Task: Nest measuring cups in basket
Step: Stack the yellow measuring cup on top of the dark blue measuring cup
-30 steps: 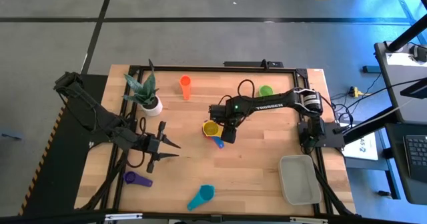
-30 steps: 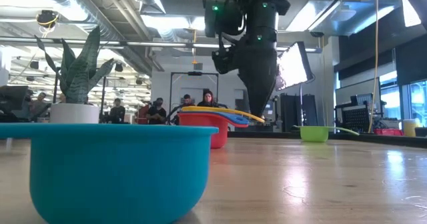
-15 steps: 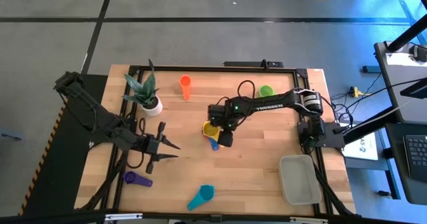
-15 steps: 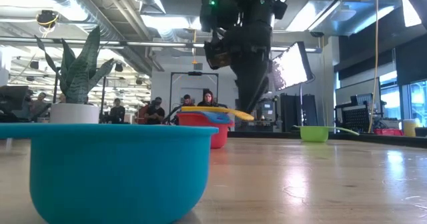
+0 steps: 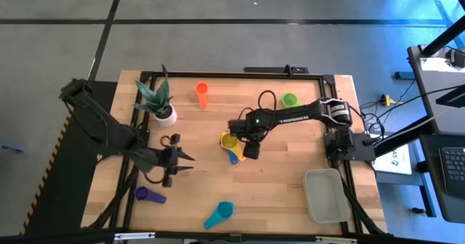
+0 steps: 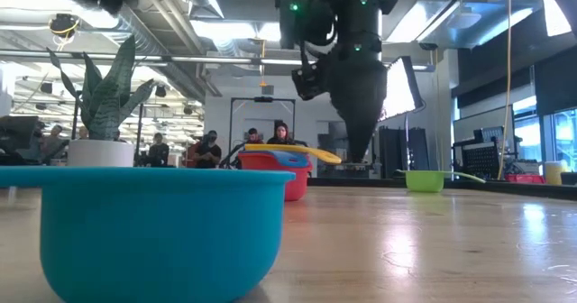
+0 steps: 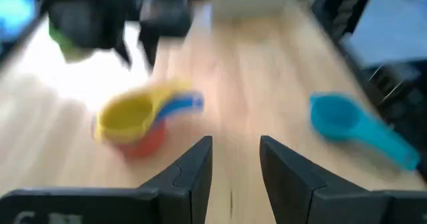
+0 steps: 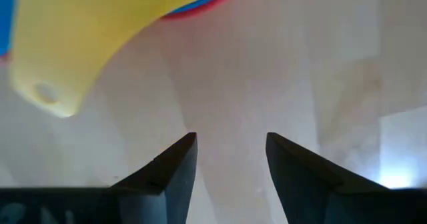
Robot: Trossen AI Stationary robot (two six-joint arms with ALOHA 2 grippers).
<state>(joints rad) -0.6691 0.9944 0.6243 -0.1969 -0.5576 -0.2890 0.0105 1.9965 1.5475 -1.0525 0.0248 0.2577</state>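
Both jaws standing open, gripping nothing. Right gripper (image 5: 252,154) hovering just beside yellow cup (image 5: 229,141) nested atop stack, likely released. Left gripper (image 5: 183,162) lowering, well apart.

right gripper (image 5: 251,153) beside nested cups (image 5: 231,144), basket (image 5: 326,194) apart

The wooden bench (image 5: 276,179) carries a potted plant (image 5: 163,107), an orange cup (image 5: 202,93) and a green cup (image 5: 289,99) along its far side. Mid-bench sits a yellow-blue-red cup stack (image 5: 231,144); nearer lie a purple cup (image 5: 147,194), a teal cup (image 5: 219,214) and the basket (image 5: 326,194).
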